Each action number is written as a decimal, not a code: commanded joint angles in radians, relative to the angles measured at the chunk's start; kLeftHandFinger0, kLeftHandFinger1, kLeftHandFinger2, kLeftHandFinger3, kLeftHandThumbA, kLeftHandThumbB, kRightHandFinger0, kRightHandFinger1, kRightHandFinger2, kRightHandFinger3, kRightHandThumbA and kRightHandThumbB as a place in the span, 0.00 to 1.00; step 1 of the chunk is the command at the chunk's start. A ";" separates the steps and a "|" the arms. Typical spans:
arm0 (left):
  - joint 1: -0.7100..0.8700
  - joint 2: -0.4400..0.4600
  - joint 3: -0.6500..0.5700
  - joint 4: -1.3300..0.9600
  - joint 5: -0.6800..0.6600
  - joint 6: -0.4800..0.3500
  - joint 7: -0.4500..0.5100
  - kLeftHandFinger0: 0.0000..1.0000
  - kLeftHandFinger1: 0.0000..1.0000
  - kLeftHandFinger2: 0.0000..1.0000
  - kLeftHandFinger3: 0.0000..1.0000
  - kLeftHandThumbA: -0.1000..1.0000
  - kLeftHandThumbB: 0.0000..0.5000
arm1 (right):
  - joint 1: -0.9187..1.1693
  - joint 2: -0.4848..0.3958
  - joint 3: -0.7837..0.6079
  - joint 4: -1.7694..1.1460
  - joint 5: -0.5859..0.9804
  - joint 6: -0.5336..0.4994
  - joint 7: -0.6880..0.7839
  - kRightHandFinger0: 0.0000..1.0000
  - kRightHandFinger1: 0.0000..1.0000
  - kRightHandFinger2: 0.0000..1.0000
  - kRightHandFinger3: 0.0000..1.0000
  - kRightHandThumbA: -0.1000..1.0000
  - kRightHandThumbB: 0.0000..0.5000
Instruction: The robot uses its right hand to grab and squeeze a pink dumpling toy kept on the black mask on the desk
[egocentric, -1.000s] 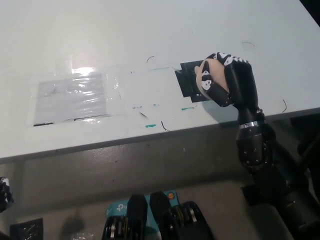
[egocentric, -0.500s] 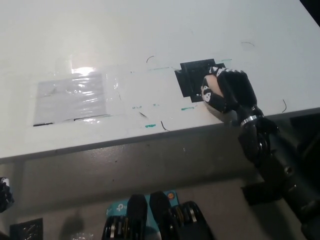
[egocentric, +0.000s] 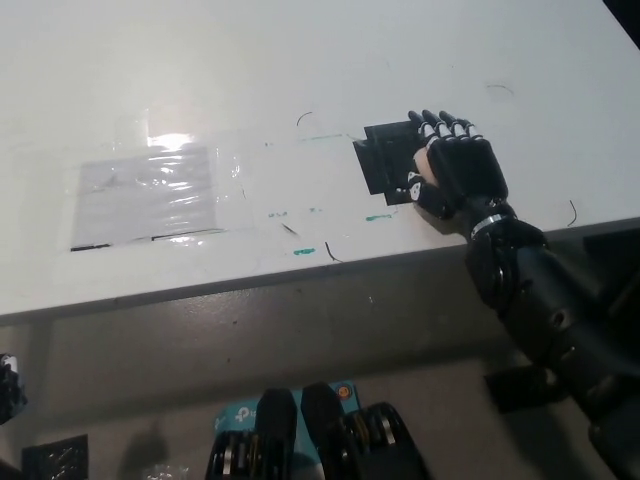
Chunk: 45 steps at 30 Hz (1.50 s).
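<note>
Near the front right edge of the white desk (egocentric: 300, 60), the black right hand (egocentric: 455, 170) lies palm-down over the black mask (egocentric: 383, 160), its fingers stretched forward rather than curled. Only a sliver of the pink dumpling toy (egocentric: 424, 166) peeks out at the hand's left side, between the palm and the mask, so the toy sits on the mask's right part with the hand covering most of it. From where I stand I would call the fingers extended and draped over the toy, pressing or resting on it, not wrapped around it; whether the thumb side has any purchase underneath I cannot tell.

That is where the trouble may come. With fingers flat like this, a squeeze may simply flatten the soft toy against the desk or push it sideways out from under the palm, and it lies close enough to the desk's edge that a slip toward the robot could send it off. The mask might drag along too.

At the far lower left, a small bit of the left hand (egocentric: 8, 385) shows below the desk, too little to judge its fingers.
</note>
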<state>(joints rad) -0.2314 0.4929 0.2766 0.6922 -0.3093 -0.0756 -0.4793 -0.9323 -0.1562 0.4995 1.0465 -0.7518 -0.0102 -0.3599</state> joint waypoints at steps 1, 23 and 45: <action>-0.018 0.037 0.008 -0.018 -0.010 -0.017 -0.004 0.00 0.01 0.10 0.12 1.00 1.00 | 0.014 -0.017 -0.012 -0.086 0.028 0.070 0.121 1.00 1.00 1.00 1.00 0.58 0.59; -0.006 0.034 0.009 -0.024 -0.007 -0.020 0.002 0.00 0.00 0.09 0.10 1.00 1.00 | 0.221 -0.068 -0.127 -0.702 0.061 0.149 0.287 1.00 1.00 1.00 1.00 0.71 0.70; -0.002 0.027 0.012 -0.003 -0.018 -0.037 -0.014 0.00 0.00 0.08 0.08 1.00 1.00 | 0.544 -0.110 -0.443 -1.049 0.283 0.078 0.298 0.85 1.00 1.00 1.00 0.07 0.30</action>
<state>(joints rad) -0.2245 0.4919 0.2790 0.7004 -0.3101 -0.0784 -0.4797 -0.4238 -0.2777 0.1133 0.0318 -0.5716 0.1346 -0.0252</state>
